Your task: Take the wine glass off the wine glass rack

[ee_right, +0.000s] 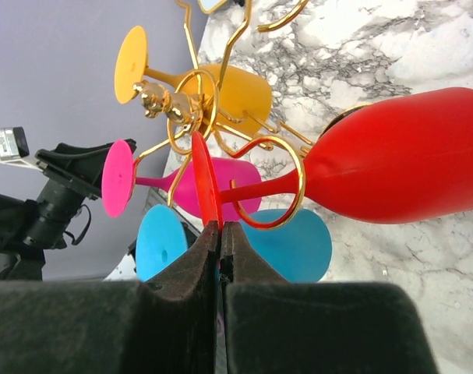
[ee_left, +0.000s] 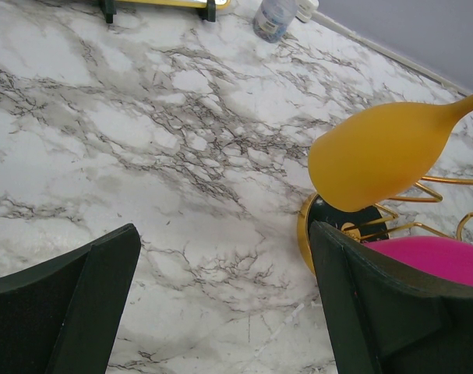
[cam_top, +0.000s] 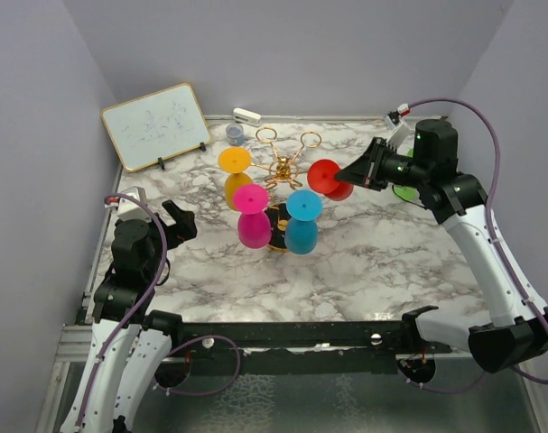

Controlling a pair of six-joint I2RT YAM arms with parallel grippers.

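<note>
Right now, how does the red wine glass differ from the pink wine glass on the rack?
The red wine glass hangs on the right of the wine glass rack; the pink wine glass at its near left. The right gripper is shut on the red glass's foot, while nothing touches the pink one. Both hang upside down by their stems from gold rings.

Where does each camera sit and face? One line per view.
Top external: overhead from behind, looking down on marble table and gold wire wine glass rack; left arm, right arm show.
Left wrist: low, facing orange wine glass; open left gripper shows.
Right wrist: sideways at rack; right gripper shut on foot of red wine glass.
Shared: orange glass, all views.
</note>
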